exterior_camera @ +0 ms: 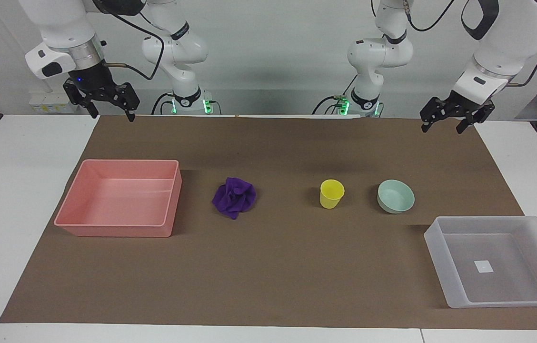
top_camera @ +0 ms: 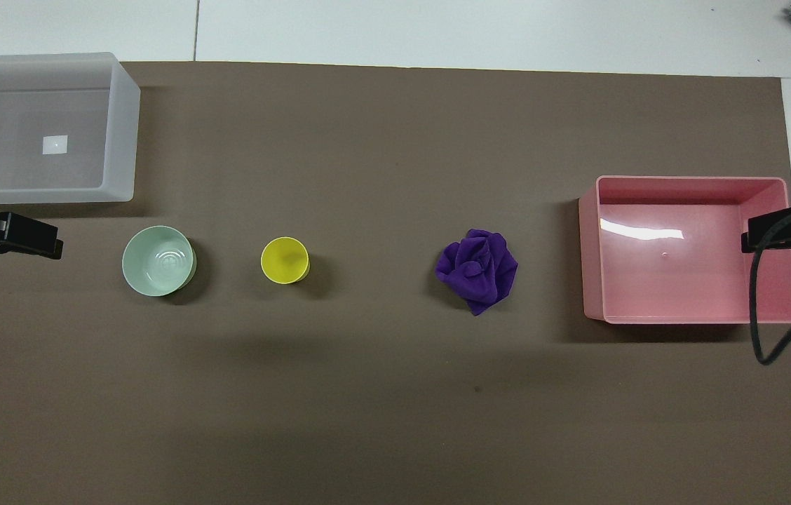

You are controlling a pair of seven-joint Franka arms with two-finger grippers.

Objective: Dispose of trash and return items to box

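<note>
The purple wad of trash (exterior_camera: 234, 196) (top_camera: 477, 270) lies on the brown mat (exterior_camera: 273, 276), beside the pink tray. The yellow cup (exterior_camera: 332, 193) (top_camera: 285, 259) stands upright mid-mat. The mint-green bowl (exterior_camera: 395, 196) (top_camera: 158, 260) sits beside it toward the left arm's end. The translucent box (exterior_camera: 435, 257) (top_camera: 118, 133) with a white sticker holds nothing and lies farther from the robots than the bowl. My right gripper (exterior_camera: 111, 113) (top_camera: 781, 230) hangs open and empty over the mat's edge by the pink tray. My left gripper (exterior_camera: 442, 127) (top_camera: 17, 237) hangs open and empty over the mat's edge at the left arm's end.
A pink rectangular tray (exterior_camera: 171, 209) (top_camera: 588, 252) holds nothing and sits at the right arm's end of the mat. White tabletop (exterior_camera: 11, 214) borders the mat on both ends. A black cable (top_camera: 760, 330) hangs from the right arm beside the pink tray.
</note>
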